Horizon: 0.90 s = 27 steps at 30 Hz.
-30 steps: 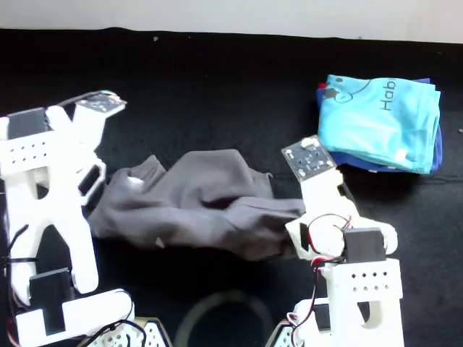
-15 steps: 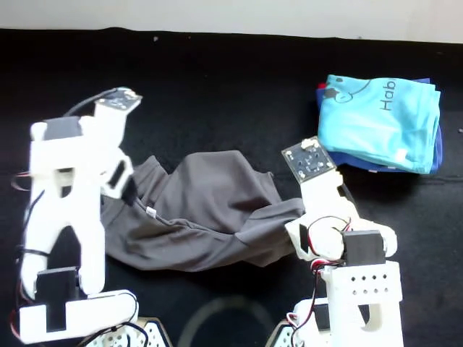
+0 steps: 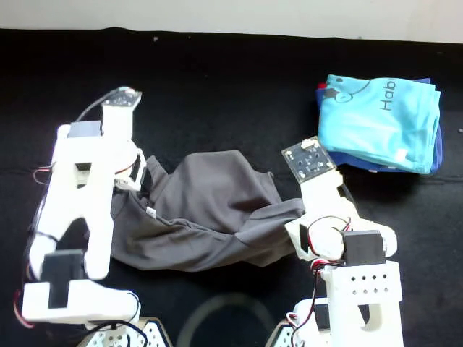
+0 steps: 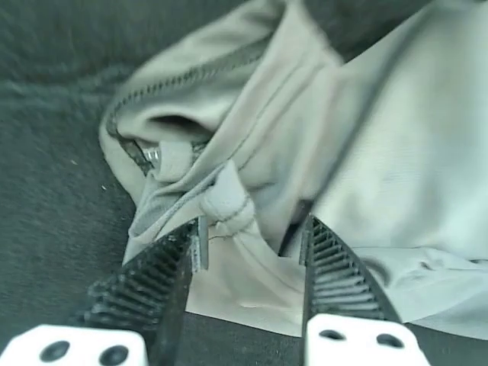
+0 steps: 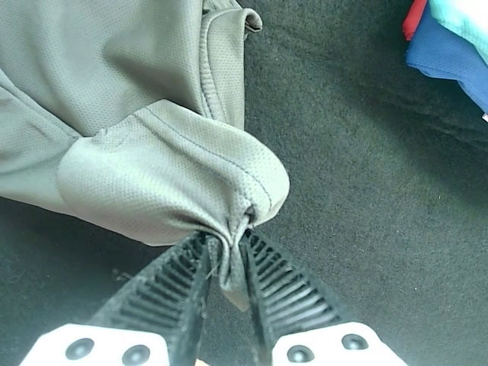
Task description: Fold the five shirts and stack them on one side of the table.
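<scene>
on the counter, the grey shirt lies crumpled; the right hand pinches its edge, likely to anchor it, while the left hand gapes over the collar. the stack sits far right.

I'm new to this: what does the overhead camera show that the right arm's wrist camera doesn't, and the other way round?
Overhead: the left arm and right arm, the whole grey shirt lying between them, and the folded stack with its light blue top. Right wrist: the right gripper shut on a bunched edge of the shirt. Shared: the grey shirt, the black table, the stack's dark blue edge.
</scene>
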Each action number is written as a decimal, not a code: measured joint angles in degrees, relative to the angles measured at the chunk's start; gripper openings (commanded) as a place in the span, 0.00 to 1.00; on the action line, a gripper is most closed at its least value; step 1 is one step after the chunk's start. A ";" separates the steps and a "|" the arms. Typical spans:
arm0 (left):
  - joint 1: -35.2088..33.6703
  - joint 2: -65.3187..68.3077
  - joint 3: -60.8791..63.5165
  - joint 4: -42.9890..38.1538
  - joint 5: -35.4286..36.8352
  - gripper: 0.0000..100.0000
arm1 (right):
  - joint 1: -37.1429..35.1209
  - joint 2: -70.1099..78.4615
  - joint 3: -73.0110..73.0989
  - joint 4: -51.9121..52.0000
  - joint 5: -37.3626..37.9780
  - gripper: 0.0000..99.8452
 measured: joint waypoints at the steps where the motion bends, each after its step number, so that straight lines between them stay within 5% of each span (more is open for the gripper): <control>1: -0.70 1.23 0.00 -0.09 0.18 0.21 | 0.00 0.00 0.00 0.00 0.00 0.01; 14: -2.29 11.08 -7.38 -0.35 0.26 0.20 | 0.00 0.00 0.00 0.00 0.00 0.01; 22: -2.29 12.48 -8.44 0.09 0.26 0.00 | 0.00 0.00 0.00 0.00 0.00 0.01; 27: -2.29 12.48 -14.68 8.35 0.26 0.01 | 0.00 0.00 0.00 0.00 0.00 0.01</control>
